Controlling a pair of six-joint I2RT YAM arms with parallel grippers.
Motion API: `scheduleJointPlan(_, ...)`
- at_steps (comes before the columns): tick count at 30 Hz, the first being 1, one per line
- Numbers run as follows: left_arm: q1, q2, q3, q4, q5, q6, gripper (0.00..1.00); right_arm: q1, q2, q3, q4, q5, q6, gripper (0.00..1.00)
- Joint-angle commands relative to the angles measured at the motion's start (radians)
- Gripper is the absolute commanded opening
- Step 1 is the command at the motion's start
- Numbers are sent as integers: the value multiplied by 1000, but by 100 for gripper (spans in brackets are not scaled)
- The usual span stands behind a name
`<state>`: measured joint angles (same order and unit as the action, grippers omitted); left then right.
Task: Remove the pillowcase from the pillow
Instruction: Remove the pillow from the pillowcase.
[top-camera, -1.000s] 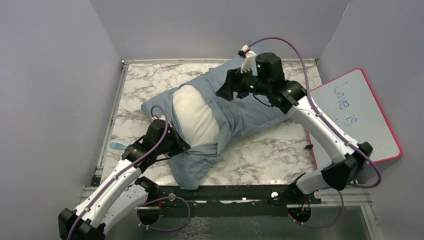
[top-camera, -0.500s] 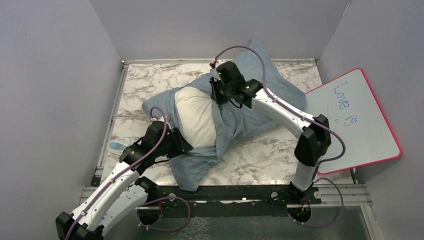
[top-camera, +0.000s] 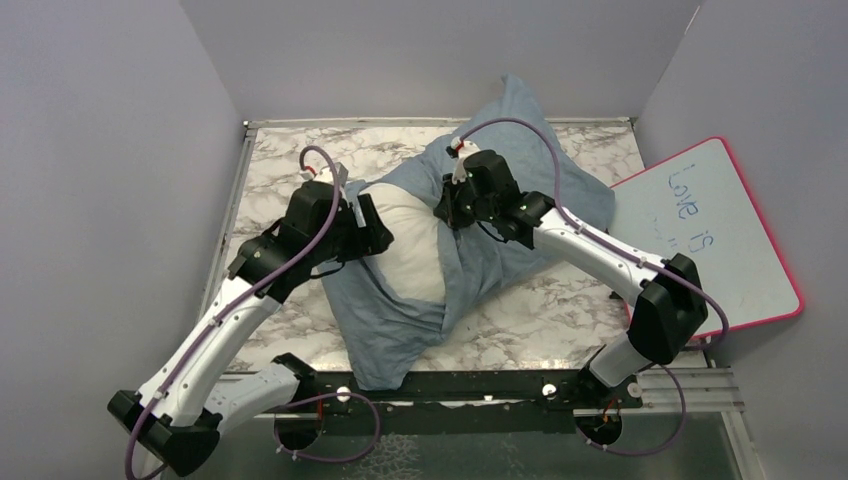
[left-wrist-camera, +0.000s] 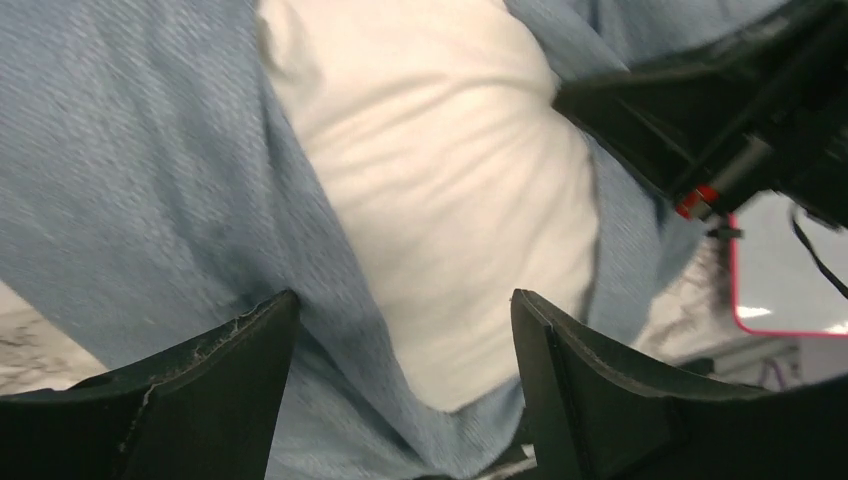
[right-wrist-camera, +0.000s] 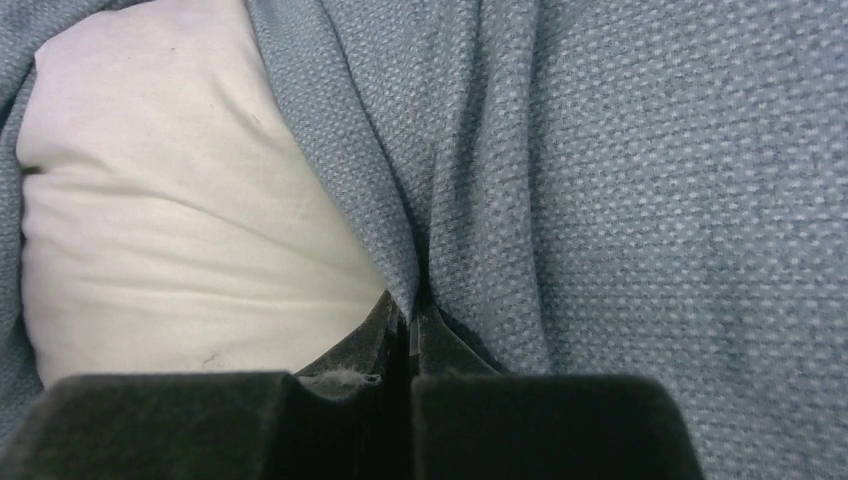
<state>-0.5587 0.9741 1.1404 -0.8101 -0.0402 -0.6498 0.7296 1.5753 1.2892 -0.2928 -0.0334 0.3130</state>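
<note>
Pillow (top-camera: 410, 255) half inside pillowcase (top-camera: 560, 185) (mid-table (top-camera: 290, 150)), whiteboard (top-camera: 720, 240) right — beyond table edge

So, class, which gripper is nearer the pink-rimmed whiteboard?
Right. The right gripper, shut on the grey-blue cloth pillowcase, is closer to the whiteboard; the open left gripper is across the white pillow.

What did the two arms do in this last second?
The left gripper let go of the pillowcase, opened and moved farther up the table. The right gripper came down and pinched a fold of it beside the bare pillow. The whiteboard stayed put.
</note>
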Motion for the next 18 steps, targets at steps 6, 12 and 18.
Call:
scheduleJointPlan(6,34,188,66,-99,-264,118,75,3,-21,-65,-120,-64,54,6)
scheduleJointPlan(12,167,202,68,-45,-193,195,53,2,-10,-55,-129,-74,57,6)
scheduleJointPlan(18,310,161,20,-44,-182,288,10,2,-2,-29,-166,23,69,5)
